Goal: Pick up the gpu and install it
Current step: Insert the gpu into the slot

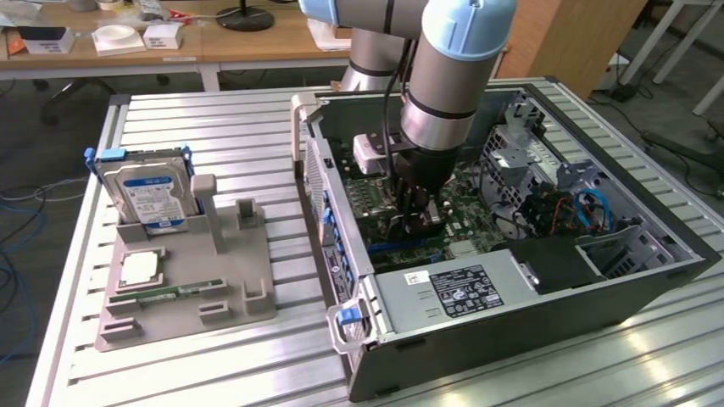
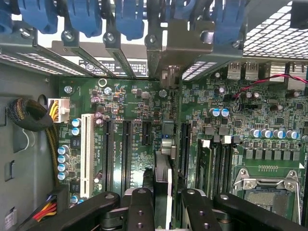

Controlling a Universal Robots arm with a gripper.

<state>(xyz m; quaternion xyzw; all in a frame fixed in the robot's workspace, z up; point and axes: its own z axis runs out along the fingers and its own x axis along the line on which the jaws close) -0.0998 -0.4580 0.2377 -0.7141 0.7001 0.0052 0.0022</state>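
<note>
1. Nearest in the exterior view, low in the frame, the open computer case lies on its side on the slatted metal desk, with its grey power supply at the front edge.
2. At the lower left of the frame sits a grey parts holder; a hard drive with a blue-white label stands upright at its back.
3. At the frame's centre, the robot arm reaches straight down into the case, with the jaws just above the green motherboard.
4. In the wrist view, the jaws are closed on the gpu, which is seen edge-on as a thin upright card between the black fingers.
5. The gpu stands over the motherboard, among the long black expansion slots, its silver bracket end reaching up to the rear slot openings under the blue latches.
</note>
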